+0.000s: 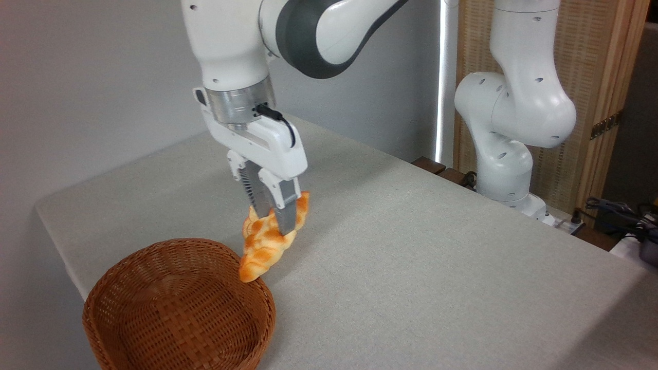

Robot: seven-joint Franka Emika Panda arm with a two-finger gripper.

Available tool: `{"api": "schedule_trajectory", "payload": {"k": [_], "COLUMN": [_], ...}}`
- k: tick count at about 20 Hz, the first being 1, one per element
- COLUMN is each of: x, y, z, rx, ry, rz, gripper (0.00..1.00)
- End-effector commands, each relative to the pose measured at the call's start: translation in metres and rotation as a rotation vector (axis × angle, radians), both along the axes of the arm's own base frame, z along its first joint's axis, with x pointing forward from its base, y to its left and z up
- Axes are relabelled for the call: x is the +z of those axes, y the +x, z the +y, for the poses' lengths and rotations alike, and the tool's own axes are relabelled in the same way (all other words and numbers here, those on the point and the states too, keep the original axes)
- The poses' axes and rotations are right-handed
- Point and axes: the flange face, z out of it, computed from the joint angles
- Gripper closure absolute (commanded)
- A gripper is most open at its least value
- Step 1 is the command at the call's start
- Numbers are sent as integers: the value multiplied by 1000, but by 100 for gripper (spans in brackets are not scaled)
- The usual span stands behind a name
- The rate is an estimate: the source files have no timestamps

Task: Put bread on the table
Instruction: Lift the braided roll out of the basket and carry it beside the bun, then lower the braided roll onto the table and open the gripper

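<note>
One bread (267,245), one wicker basket (175,308), one table (411,257), one end effector (277,218), two robot arms (514,113).

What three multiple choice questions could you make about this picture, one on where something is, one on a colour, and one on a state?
1. Where is the glossy golden-orange braided bread?
A. between the gripper's fingers
B. flat inside the basket
C. at the table's far corner

2. What colour is the round woven wicker basket?
A. white
B. brown
C. blue

3. What state is the white two-finger gripper in?
A. wide open
B. out of view
C. shut on the bread

Answers:
1 A, the fingers clamp the loaf.
2 B, its weave is reddish brown.
3 C, the loaf hangs tilted, its low end by the basket rim, above the light grey cloth-covered table.
</note>
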Motion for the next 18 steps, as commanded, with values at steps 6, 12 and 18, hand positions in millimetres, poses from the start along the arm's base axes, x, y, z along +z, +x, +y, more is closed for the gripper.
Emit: {"api": "schedule_trajectory", "payload": {"k": [6, 12, 18], "x": [-15, -11, -10], "y": [-37, -27, -26], "z": [2, -3, -4], "rx": [-55, -58, -59], "ry": [28, 19, 18], "rz": [101, 28, 19], "gripper": [40, 0, 0]}}
